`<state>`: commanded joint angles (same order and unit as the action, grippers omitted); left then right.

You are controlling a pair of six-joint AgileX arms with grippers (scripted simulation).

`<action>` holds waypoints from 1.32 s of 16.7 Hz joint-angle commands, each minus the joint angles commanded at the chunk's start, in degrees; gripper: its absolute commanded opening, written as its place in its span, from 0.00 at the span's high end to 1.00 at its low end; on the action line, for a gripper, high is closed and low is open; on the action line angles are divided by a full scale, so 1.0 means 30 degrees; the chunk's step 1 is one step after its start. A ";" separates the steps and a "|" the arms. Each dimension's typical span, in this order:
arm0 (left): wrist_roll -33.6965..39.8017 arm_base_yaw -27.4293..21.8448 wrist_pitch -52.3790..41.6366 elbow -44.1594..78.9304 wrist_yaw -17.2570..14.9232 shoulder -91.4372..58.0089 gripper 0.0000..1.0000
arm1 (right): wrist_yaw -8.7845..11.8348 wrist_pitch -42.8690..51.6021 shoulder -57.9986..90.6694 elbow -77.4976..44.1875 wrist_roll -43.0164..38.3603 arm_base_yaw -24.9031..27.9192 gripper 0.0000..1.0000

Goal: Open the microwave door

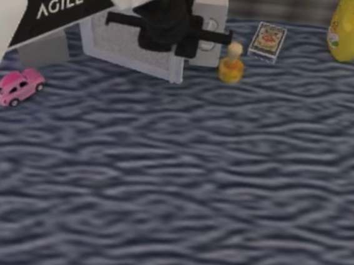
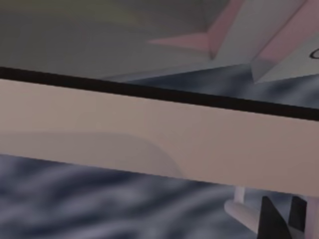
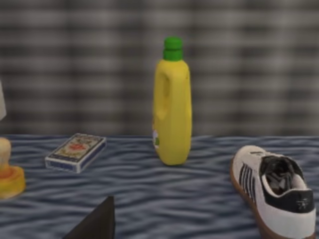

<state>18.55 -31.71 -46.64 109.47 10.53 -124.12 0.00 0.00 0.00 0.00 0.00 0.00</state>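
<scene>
The light-grey microwave (image 1: 212, 10) stands at the back of the table, left of centre. Its door (image 1: 119, 45), with a speckled mesh window, is swung partway out, its free edge forward of the oven's front. My left arm reaches over it from the top view's left, and my left gripper (image 1: 186, 49) sits at that free edge. In the left wrist view the door (image 2: 149, 134) fills the middle, and the dark fingers (image 2: 271, 224) are shut on its pale bar handle (image 2: 241, 213). My right gripper (image 3: 97, 226) is parked outside the top view.
A pink toy car (image 1: 18, 86) lies at the left edge, near a small grey cube (image 1: 44, 48). A yellow wooden-topped stamp (image 1: 232, 66), a card box (image 1: 267, 40) and a yellow bottle (image 1: 352, 27) stand right of the microwave. A white shoe (image 3: 274, 194) lies farther right.
</scene>
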 joint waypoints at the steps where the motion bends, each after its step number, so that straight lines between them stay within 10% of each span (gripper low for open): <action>1: 0.0000 0.0000 0.0000 0.0000 0.0000 0.0000 1.00 | 0.0000 0.0000 0.0000 0.0000 0.0000 0.0000 0.00; 22: -0.1928 0.0337 0.1254 -0.2621 -0.1044 0.1669 1.00 | 0.0000 0.0000 0.0000 0.0000 0.0000 0.0000 0.00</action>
<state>12.76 -30.70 -42.88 101.60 7.40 -119.11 0.00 0.00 0.00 0.00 0.00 0.00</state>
